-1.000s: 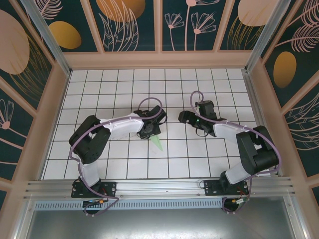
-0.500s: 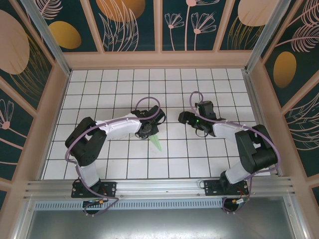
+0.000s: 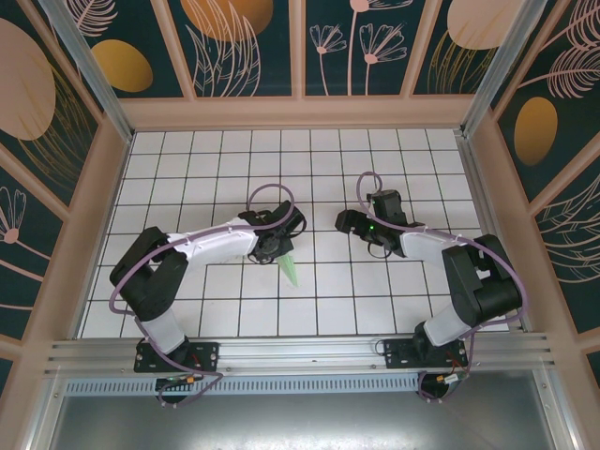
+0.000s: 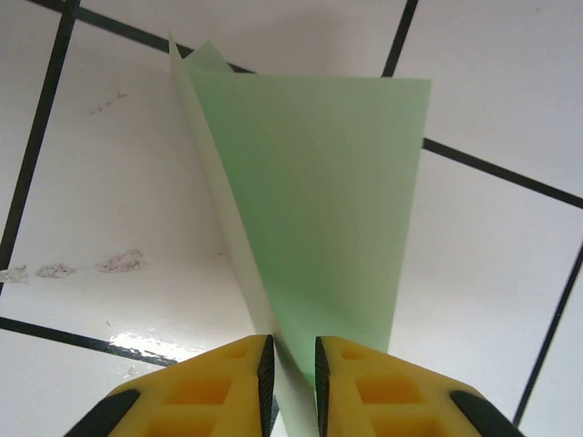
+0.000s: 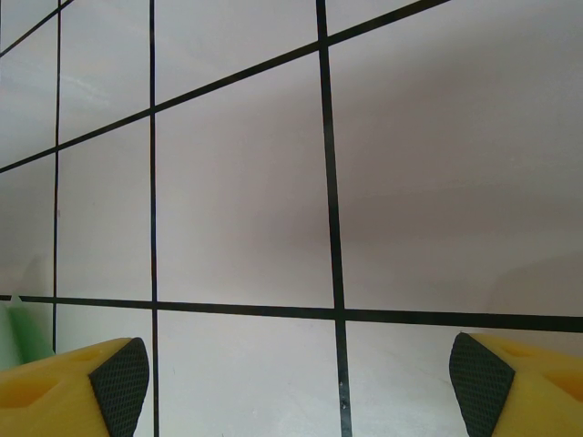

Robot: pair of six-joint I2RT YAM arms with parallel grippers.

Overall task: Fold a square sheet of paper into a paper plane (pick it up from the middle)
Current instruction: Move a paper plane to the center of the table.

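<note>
Paper plane [image 4: 319, 200] pinched by left claw [image 4: 290, 373], right claw [image 5: 301, 378] spread wide

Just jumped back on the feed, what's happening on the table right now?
The left gripper is pinched on the folded pale mint-green paper plane, near the middle of the white gridded table. The right gripper hangs open over bare tiles off to the right, holding nothing.

Thin matt mint-green paper plane [image 4: 319, 209] (sharply creased); glossy, scuffed white table [image 4: 492, 273]; smooth yellow plastic left gripper [image 4: 290, 369].
</note>
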